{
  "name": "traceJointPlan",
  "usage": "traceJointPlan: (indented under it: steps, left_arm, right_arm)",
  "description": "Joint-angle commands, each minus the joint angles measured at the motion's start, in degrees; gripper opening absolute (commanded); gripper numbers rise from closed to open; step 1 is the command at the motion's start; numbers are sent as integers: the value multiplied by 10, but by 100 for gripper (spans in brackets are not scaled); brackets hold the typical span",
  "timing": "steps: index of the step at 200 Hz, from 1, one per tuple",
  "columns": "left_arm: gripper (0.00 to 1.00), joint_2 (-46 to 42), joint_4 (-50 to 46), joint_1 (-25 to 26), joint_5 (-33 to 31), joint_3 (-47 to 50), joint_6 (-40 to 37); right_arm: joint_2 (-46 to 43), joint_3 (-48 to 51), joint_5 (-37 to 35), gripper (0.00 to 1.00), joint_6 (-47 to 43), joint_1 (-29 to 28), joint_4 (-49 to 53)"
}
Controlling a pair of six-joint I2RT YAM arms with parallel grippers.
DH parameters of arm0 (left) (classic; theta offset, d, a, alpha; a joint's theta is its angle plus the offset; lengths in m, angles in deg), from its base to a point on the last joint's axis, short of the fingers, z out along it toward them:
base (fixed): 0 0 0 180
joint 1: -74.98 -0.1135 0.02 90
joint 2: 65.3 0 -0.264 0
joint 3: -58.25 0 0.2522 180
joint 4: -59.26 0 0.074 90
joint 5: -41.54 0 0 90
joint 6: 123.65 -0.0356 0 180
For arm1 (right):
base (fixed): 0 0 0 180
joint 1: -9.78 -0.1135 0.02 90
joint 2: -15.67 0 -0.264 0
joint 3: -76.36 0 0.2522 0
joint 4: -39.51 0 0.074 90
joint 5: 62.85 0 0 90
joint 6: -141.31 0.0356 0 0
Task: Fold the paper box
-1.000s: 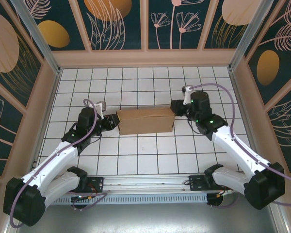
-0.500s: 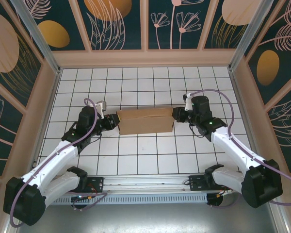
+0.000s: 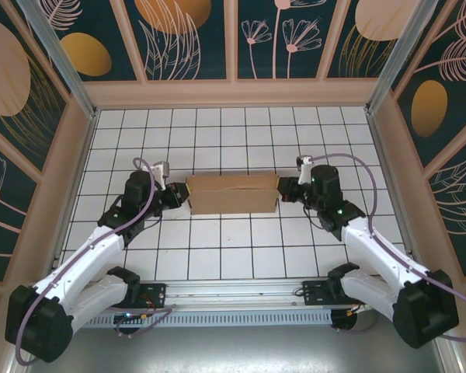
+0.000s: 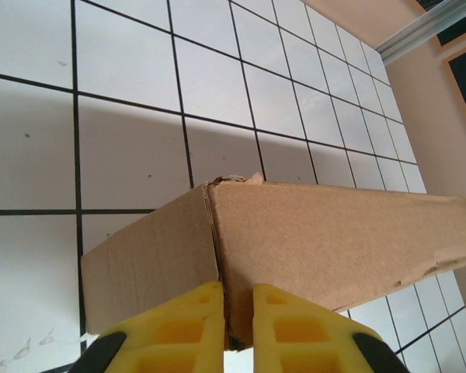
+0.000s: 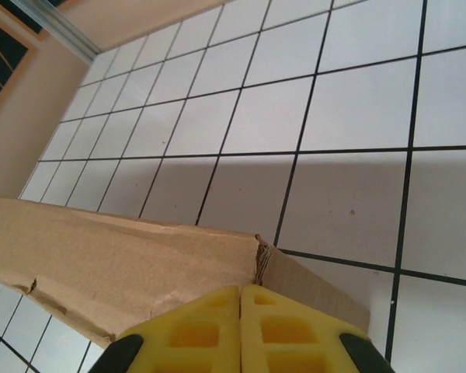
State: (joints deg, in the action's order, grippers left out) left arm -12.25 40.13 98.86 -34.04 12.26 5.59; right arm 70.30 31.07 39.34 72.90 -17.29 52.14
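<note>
Top external view: the paper box lies about the middle of the desk, its long side running left to right. One arm meets each short end, the left jaws at the left end and the right jaws at the right end.

Left wrist view: the yellow fingers are nearly together, pinching the top edge at the left end of the paper box, whose end wall stands up from the desk and whose long top lies flat.

Right wrist view: the yellow fingers are almost closed right at the frayed corner of the paper box. No cardboard shows between them, so I cannot tell whether they hold anything.

The step seems to be squaring up the two ends. It should go best if both ends are pressed evenly, inward along the creases, so that the light cardboard neither skates across the desk nor buckles at the torn corner.
</note>
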Motion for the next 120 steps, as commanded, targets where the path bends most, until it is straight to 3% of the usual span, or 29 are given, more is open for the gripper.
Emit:
traceJointPlan:
  steps: [1, 28, 75, 120]
  left_arm:
    - [6, -47, -64, 9, -12, 41, 31]
    - [2, -97, -74, 48, -38, 77, 78]
    - [0, -113, -76, 105, -55, 132, 120]
    - [0, -136, -105, 122, -53, 128, 128]
  right_arm:
    - [-46, 49, -70, 6, -19, -93, -7]
    - [-80, 86, -184, 0, 9, -164, -12]
    - [-109, 124, -319, 0, 46, -296, -27]
    - [-91, 125, -388, 0, 87, -391, -37]
